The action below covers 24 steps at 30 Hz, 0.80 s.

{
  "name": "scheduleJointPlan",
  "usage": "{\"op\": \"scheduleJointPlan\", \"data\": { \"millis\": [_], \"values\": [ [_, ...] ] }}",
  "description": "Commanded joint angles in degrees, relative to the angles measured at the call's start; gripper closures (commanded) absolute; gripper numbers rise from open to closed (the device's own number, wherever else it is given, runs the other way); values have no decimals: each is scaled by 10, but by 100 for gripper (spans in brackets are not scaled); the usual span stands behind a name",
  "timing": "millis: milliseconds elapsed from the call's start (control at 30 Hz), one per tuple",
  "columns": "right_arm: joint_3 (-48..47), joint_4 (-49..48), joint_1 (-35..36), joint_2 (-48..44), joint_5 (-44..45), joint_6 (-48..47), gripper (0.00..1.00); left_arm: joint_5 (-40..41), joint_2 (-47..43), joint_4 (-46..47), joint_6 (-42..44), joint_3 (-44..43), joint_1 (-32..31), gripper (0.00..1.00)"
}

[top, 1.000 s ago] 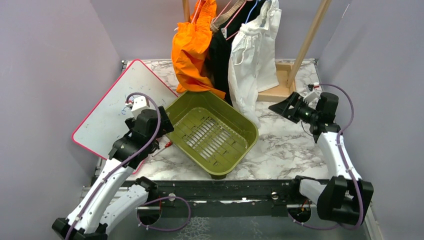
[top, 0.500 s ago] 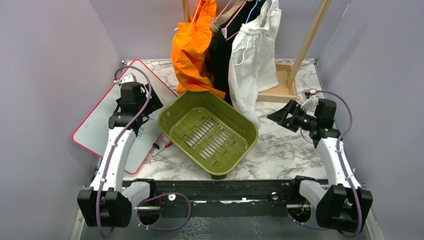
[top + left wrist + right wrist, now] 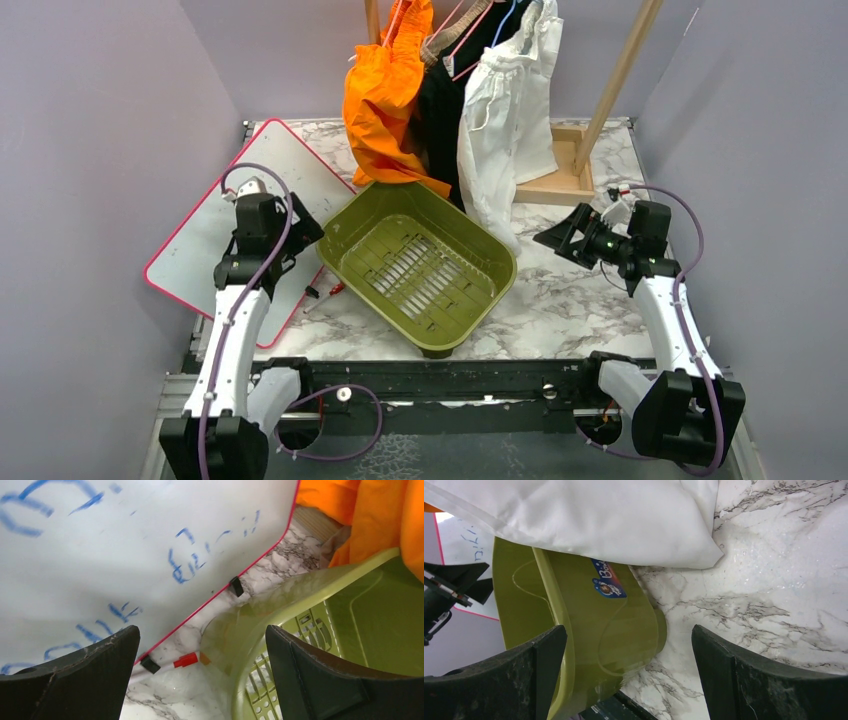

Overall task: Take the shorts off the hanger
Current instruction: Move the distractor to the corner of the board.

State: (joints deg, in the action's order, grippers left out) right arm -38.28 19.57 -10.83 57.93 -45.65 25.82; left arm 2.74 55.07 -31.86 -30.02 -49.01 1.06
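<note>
1. Four pairs hang from the wooden rack [image 3: 618, 75] at the back: orange shorts [image 3: 380, 100], black shorts [image 3: 437, 110], tan shorts [image 3: 441, 42] and white shorts [image 3: 505, 120]. None is off yet.
2. The orange shorts dip over the back edge of the green basket [image 3: 497, 262]. The white shorts reach down to the tabletop [image 3: 570, 290] just beside it.
3. The left hand [image 3: 303, 229] is spread wide and holds nothing. It has pulled back a little toward the near edge since a moment ago. It sits over the whiteboard [image 3: 215, 230], near a red-capped marker [image 3: 172, 662].
4. The right hand [image 3: 560, 228] is wide and holds nothing too. It has hardly moved and points at the white shorts.
</note>
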Motion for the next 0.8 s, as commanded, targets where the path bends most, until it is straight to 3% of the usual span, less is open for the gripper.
{"op": "scheduleJointPlan", "data": {
  "millis": [0,267,400,767],
  "values": [
    [7,6,1,-4,27,-3,3,52,-55,-33,-51,52,4,1],
    [7,6,1,5,30,-4,3,75,-55,16,-109,134,3,1],
    [7,6,1,7,29,-5,3,113,-20,52,-111,129,5,1],
    [12,7,1,6,31,-6,2,104,101,160,-97,112,34,1]
  ]
}}
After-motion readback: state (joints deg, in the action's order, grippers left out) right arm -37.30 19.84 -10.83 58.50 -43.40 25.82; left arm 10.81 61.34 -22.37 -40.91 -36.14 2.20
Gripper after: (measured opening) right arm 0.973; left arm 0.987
